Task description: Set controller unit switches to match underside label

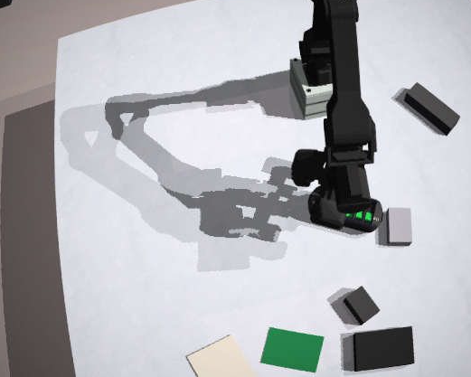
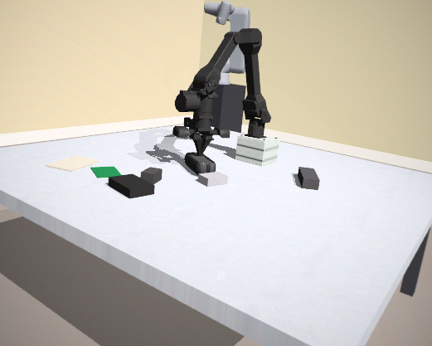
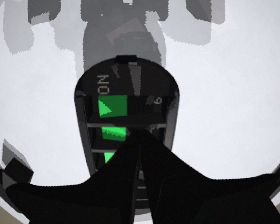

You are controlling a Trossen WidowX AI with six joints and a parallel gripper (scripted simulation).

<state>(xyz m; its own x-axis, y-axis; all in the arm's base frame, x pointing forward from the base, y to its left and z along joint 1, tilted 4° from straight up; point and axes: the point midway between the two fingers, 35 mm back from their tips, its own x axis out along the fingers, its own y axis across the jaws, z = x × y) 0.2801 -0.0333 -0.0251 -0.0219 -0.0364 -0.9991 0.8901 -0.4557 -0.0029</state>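
The dark grey controller unit (image 1: 376, 222) (image 2: 206, 167) (image 3: 116, 86) sits on its base on the bench, top up, so its label is in view. In the wrist view the printed ON is at the unit's far end, on the left, and a 6 is beside the farthest switch. Three green switch ends show there on the ON side; the other switches are hidden behind the fingers. My gripper (image 2: 201, 153) (image 3: 140, 135) is shut and empty, pointing down. Its fingertips are at the unit's top, over the switch row; whether they touch a switch I cannot tell.
A pale grey block (image 1: 400, 226) (image 2: 212, 178) stands close to the unit's end. Other parts are a dark bar (image 1: 432, 109) (image 2: 308, 177), a small dark block (image 1: 362, 305), a black box (image 1: 383, 349), a green sheet (image 1: 292, 350) and a cream sheet (image 1: 221, 358). The arm's base stands on a pale stack (image 2: 257, 152).
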